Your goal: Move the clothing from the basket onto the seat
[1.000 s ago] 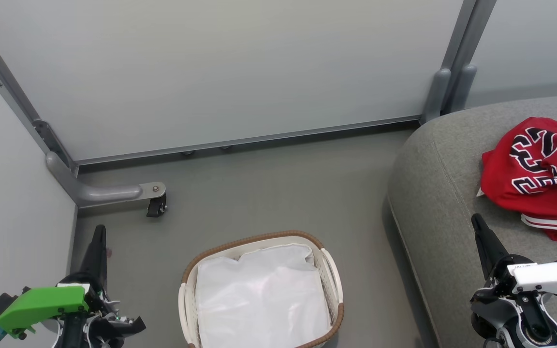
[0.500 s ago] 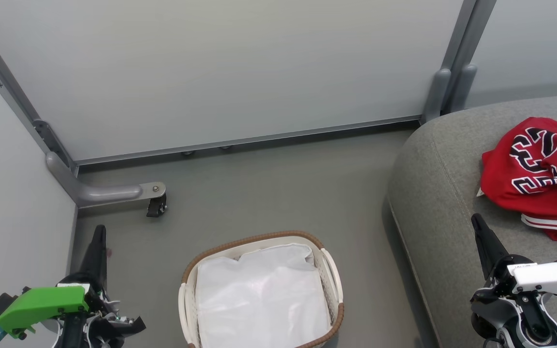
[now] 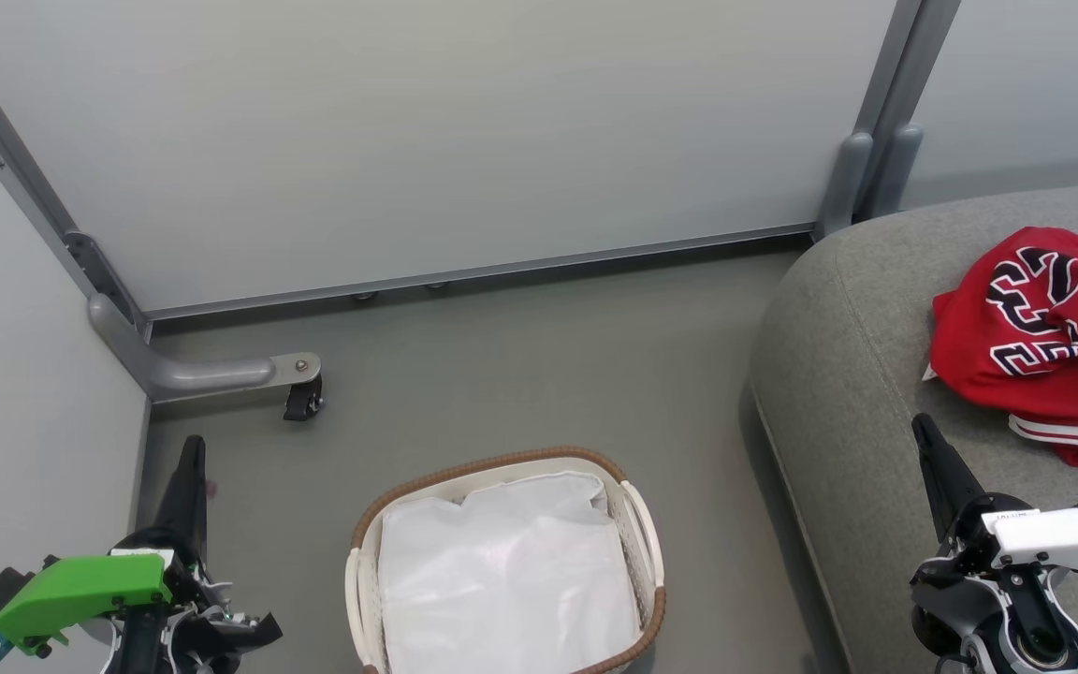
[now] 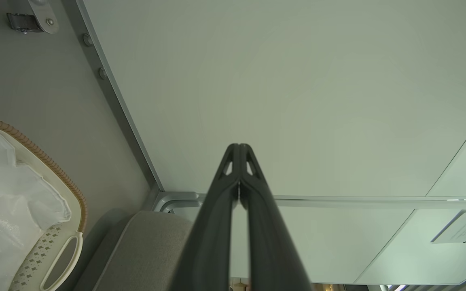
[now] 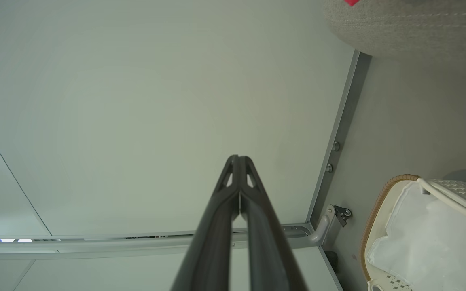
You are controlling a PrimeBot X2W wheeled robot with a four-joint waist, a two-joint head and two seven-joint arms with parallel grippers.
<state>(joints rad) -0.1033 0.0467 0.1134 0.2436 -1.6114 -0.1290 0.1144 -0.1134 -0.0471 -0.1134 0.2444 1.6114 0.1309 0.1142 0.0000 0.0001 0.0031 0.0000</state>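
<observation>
Your clothing (image 3: 1040,337) lies bunched on the seat (image 3: 857,374), just ahead and right of your right gripper (image 3: 920,426), the nearer one, pinched closed on nothing, with nothing between them. Off to its left, the basket (image 3: 483,465) holds a white liner (image 3: 502,571). Beyond it, your left gripper (image 3: 191,447) is likewise closed and empty.

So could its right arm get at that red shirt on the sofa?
Probably yes. The right pincer is at the seat, with the clothing close ahead and nothing between them; it is shut, so it must open first.
</observation>
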